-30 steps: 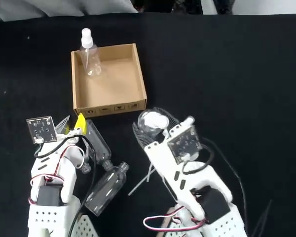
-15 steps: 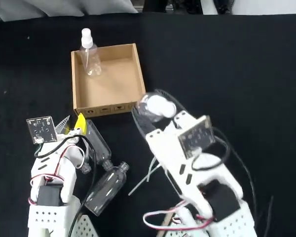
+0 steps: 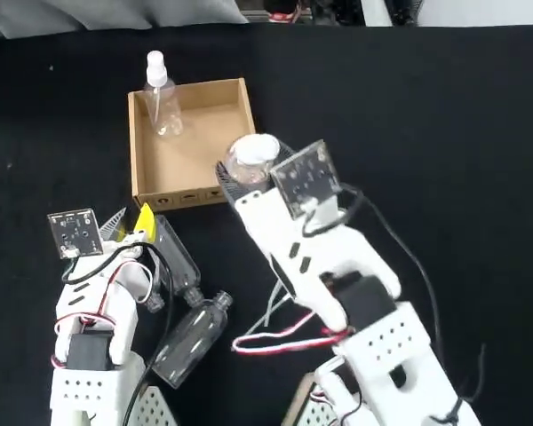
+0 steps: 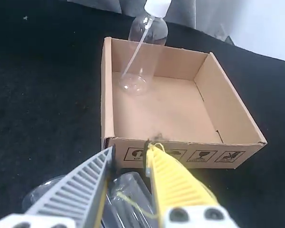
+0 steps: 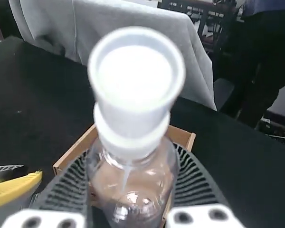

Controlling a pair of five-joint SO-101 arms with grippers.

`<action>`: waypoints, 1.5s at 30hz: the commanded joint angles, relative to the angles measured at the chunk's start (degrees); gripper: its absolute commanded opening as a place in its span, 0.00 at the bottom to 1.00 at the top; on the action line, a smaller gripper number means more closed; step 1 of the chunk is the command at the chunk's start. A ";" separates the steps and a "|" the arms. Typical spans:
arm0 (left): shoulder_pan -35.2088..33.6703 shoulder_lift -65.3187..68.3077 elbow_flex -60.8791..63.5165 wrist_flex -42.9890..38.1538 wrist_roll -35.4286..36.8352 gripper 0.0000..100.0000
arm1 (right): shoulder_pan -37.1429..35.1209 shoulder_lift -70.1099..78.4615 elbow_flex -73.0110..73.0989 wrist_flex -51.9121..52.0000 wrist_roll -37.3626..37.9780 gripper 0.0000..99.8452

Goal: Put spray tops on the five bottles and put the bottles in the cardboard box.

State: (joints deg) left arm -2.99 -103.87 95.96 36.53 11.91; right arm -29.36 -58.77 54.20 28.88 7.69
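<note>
The cardboard box (image 3: 195,151) stands at the back left. A clear bottle with a spray top (image 3: 160,98) leans in its far left corner, also seen in the left wrist view (image 4: 145,52) inside the box (image 4: 180,114). My right gripper (image 3: 249,176) is shut on a second topped bottle (image 3: 253,156), held upright over the box's near right corner; its white cap (image 5: 135,78) rises between the black fingers (image 5: 61,183). My left gripper (image 4: 130,156) stays low in front of the box, its grey and yellow fingers part shut above a lying bare bottle (image 3: 179,259).
Another bottle without a top (image 3: 191,333) lies on the black table between the arms. Loose spray tubes (image 3: 268,312) lie by the right arm's base. The table's right half is open black cloth.
My right arm has raised the held topped bottle a little higher and carried it forward and left, over the box's near right corner. The left arm has kept still.
</note>
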 commanded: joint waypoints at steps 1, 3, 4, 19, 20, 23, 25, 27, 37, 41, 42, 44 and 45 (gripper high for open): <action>-0.75 -0.44 1.45 0.35 -0.70 0.11 | 1.05 2.59 -5.58 -2.11 -0.62 0.05; -0.75 -0.44 1.45 0.35 -0.70 0.11 | 1.05 4.18 -6.64 -2.11 -0.62 0.05; -0.75 -0.44 1.45 0.35 -0.70 0.11 | 1.05 4.97 -7.16 -2.11 -0.62 0.05; -0.75 -0.44 1.45 0.35 -0.70 0.11 | 1.14 18.15 -14.29 -7.65 -9.41 0.05; -0.75 -0.44 1.45 0.35 -0.70 0.11 | 1.32 19.38 -14.29 -9.49 -10.37 0.05; -2.59 -0.44 1.45 0.00 -0.70 0.11 | 1.32 23.52 -14.46 -13.89 -9.32 0.05; -4.79 -0.62 1.45 -0.35 -0.70 0.11 | 1.14 26.33 -14.73 -16.53 -8.97 0.05; -6.37 -0.62 1.45 -2.02 -0.70 0.11 | 1.05 28.79 -14.73 -19.60 -8.97 0.05; -15.69 -0.62 1.45 -6.68 -0.70 0.11 | 1.05 38.64 -16.57 -28.66 -8.97 0.05; -19.12 -0.62 1.45 -7.12 -0.70 0.11 | 0.97 44.35 -21.05 -28.66 -8.97 0.05; -19.47 -0.62 1.45 -7.12 -0.70 0.11 | 0.97 45.93 -22.37 -28.66 -8.97 0.05; -19.74 -0.62 1.45 -7.91 -0.70 0.11 | 0.97 48.92 -24.84 -28.66 -8.97 0.05; -19.74 -0.62 1.45 -8.09 -0.70 0.11 | 0.97 50.42 -25.98 -28.66 -8.97 0.05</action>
State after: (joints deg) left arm -21.71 -103.87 96.04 30.73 11.82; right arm -29.36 -9.71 34.77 1.98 -1.45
